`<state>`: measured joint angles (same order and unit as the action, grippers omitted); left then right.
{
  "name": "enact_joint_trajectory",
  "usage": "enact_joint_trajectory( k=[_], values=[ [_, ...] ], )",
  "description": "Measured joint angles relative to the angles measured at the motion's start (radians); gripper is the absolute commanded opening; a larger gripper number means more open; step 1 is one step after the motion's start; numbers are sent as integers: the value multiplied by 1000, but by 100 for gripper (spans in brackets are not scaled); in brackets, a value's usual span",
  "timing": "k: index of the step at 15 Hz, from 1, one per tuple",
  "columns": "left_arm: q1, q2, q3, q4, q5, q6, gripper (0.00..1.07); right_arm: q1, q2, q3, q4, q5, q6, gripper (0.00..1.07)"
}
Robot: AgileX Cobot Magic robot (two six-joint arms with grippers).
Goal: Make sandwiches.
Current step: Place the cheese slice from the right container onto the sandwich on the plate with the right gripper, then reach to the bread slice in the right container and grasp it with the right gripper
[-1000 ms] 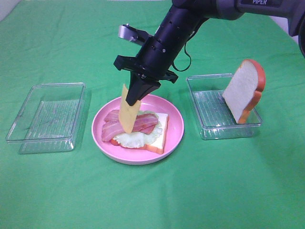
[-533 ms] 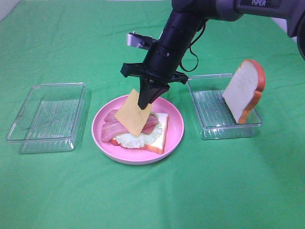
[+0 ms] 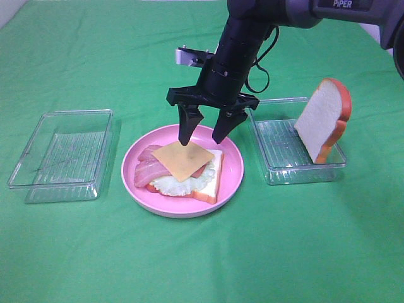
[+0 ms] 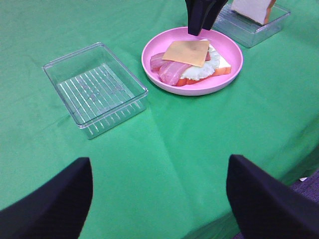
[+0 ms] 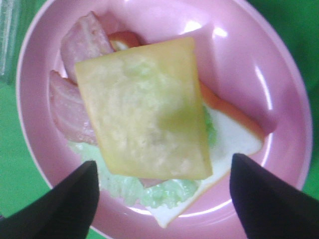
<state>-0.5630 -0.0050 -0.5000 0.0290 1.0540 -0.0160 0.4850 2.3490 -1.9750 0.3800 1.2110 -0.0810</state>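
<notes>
Exterior high shows your right end effector (image 3: 202,140) spread above the sandwich (image 3: 209,180) on the pink plate (image 3: 235,165), cheese (image 3: 183,161) topmost. Next, fetch the bread slice (image 3: 320,123) from its clear tray (image 3: 273,165). Left end effector (image 4: 159,162) is spread too.

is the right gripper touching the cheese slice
Apart. The right wrist view shows the cheese slice lying flat between the fingers of the open right gripper, clear of both.

Right end effector (image 3: 201,140) aimed down, spread wide, left end effector (image 4: 158,162) spread
</notes>
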Motion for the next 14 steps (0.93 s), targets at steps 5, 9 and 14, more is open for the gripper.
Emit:
enact_joint_trajectory(
  k=[5, 9, 14],
  values=[
    [0, 0, 0, 0, 0, 0, 72, 0, -45, -94, -173, 5, 59, 76],
    [0, 0, 0, 0, 0, 0, 72, 0, -125, -103, -369, 5, 117, 76],
    [0, 0, 0, 0, 0, 0, 72, -17, -213, -104, -571, 7, 183, 76]
  ],
)
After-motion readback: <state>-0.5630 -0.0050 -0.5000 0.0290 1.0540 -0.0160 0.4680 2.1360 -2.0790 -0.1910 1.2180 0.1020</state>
